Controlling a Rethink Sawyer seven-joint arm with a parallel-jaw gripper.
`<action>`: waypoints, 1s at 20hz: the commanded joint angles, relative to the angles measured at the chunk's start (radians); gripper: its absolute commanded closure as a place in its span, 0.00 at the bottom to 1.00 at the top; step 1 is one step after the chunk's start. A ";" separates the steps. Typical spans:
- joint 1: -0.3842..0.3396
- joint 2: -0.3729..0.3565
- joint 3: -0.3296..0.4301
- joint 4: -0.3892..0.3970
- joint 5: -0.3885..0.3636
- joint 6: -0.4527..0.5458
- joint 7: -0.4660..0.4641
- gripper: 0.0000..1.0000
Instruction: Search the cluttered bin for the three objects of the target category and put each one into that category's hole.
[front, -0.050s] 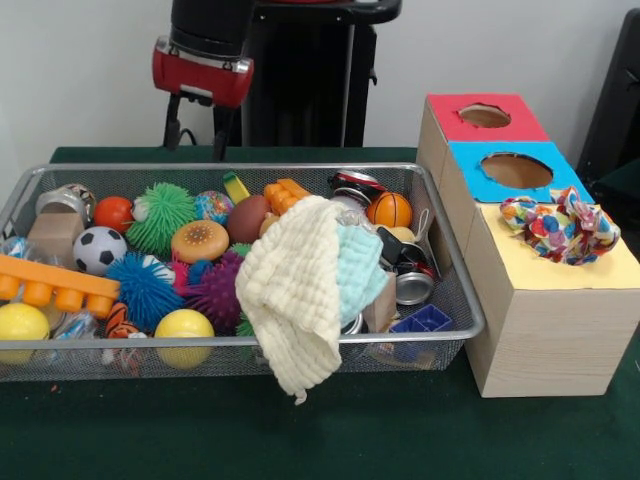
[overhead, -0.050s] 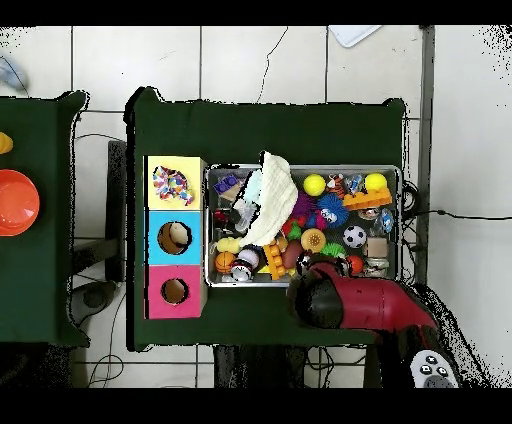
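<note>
A wire bin (front, -0.050s: 452, 275) (overhead, -0.050s: 300, 168) is packed with toys. A cream cloth (front, -0.050s: 295, 290) (overhead, -0.050s: 272, 195) hangs over its front rim, and a light blue cloth (front, -0.050s: 358, 270) (overhead, -0.050s: 252, 187) lies beside it. A colourful patterned cloth (front, -0.050s: 560, 225) (overhead, -0.050s: 173, 185) rests on the yellow top of the sorting box (front, -0.050s: 540, 310), covering that section's middle. The red section's hole (front, -0.050s: 484, 115) (overhead, -0.050s: 175, 291) and the blue section's hole (front, -0.050s: 516, 170) (overhead, -0.050s: 174, 238) are uncovered. My gripper (front, -0.050s: 200, 125) is behind the bin's far left side, down at the table; the arm (overhead, -0.050s: 325, 297) hides it from overhead.
Among the bin's contents are a soccer ball (front, -0.050s: 98, 248), yellow balls (front, -0.050s: 184, 325), spiky balls (front, -0.050s: 160, 215), an orange block (front, -0.050s: 50, 280), a small basketball (front, -0.050s: 389, 209) and metal cans (front, -0.050s: 412, 285). An orange bowl (overhead, -0.050s: 15, 200) sits on a separate table.
</note>
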 joint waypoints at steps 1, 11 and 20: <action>-0.010 0.097 0.026 0.010 -0.114 -0.081 0.009 0.00; 0.064 0.182 -0.094 -0.100 -0.194 -0.150 0.079 0.00; 0.027 0.214 -0.131 -0.144 -0.209 -0.179 0.053 0.00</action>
